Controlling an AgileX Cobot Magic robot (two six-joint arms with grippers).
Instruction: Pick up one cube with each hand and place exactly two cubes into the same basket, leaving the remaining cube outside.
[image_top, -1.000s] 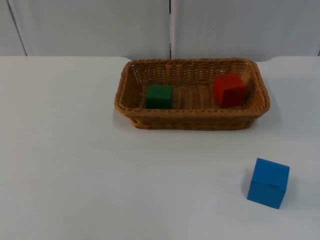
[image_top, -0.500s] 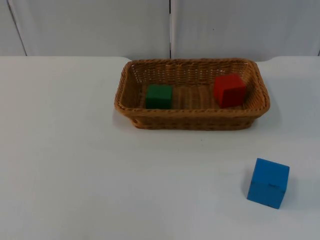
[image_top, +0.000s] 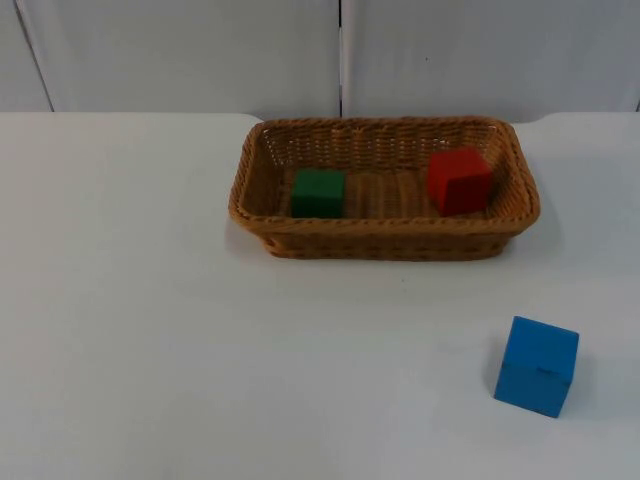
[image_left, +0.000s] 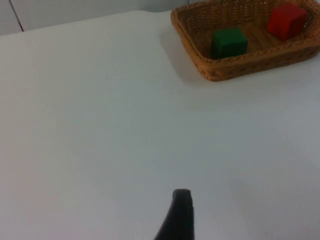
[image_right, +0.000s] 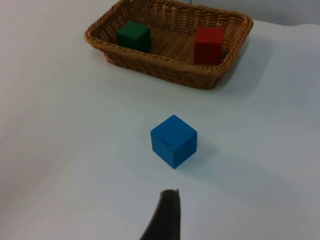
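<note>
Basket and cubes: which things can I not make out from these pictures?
- Left tool: the left wrist view's edge cuts it to one black fingertip, so open or shut is unclear.
- Right tool: likewise cut off in the right wrist view.
- Basket floor: in the top view the near wall hides its front strip and the foot of the green cube.
- Red cube: its far faces are turned away.
- Blue cube: its underside is against the table.

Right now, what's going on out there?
Green cube and red cube sit in basket. Blue cube outside on table. Nothing in the way.
</note>
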